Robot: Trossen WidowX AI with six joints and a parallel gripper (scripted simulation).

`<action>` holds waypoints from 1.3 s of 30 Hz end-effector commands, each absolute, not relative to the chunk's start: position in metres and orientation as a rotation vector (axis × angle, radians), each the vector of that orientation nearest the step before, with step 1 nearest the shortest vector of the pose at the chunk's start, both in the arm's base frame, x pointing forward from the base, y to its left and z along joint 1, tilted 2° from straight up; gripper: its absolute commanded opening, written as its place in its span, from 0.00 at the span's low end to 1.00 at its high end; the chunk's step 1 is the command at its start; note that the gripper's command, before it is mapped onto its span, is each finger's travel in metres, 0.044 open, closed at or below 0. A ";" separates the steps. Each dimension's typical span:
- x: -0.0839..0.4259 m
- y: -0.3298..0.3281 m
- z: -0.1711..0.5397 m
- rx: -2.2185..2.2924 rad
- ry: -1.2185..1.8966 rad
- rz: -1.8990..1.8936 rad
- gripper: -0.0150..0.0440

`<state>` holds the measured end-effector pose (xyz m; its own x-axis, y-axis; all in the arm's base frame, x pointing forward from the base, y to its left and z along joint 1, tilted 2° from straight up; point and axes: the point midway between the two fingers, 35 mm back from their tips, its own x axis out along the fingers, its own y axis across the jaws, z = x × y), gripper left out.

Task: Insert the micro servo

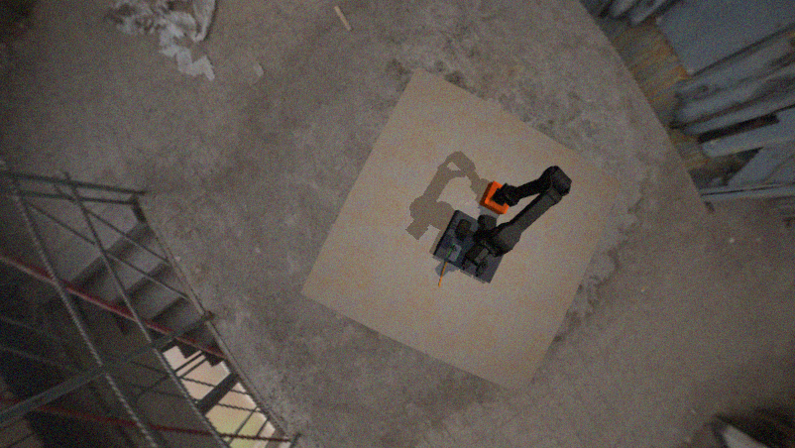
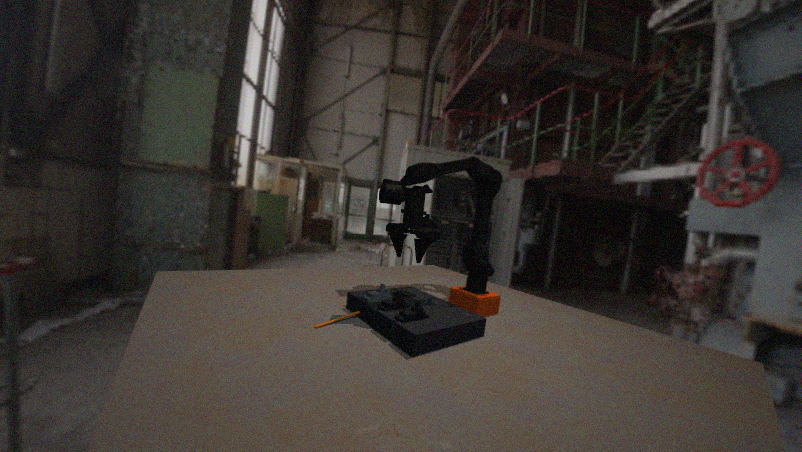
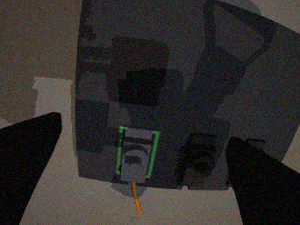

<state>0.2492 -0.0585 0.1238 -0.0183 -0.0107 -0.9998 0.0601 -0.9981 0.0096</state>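
Wrist view shows the micro servo [image 3: 137, 153] inside the green-marked pocket [image 3: 121, 155], directly below and between the fingers, its orange cable [image 3: 137, 200] running out over the deck [image 3: 100, 48] edge. The gripper [image 2: 412, 241] hangs wide open and empty, high above the deck near the table's [image 2: 280, 393] centre, so clearing is straight up.

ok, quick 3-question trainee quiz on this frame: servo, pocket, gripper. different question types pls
1. True or false: the gripper is shut on the micro servo.
2. Multiple choice: the orange cable runs
A. across the deck toward the arm's base
B. out past the deck edge onto the table
C. up into the gripper
3. Fill in: the servo sits inside the ____-outlined pocket.

Key: 1 false, it hangs open above the deck; 2 B; 3 green.
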 end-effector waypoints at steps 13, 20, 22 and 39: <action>0.249 -0.057 0.173 2.177 0.051 -2.191 1.00; 0.249 -0.057 0.173 2.177 0.051 -2.191 1.00; 0.249 -0.057 0.173 2.177 0.051 -2.191 1.00; 0.249 -0.057 0.173 2.177 0.051 -2.191 1.00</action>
<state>0.2482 -0.0572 0.1711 -0.0106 -0.0125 -0.9999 0.0642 -0.9979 0.0118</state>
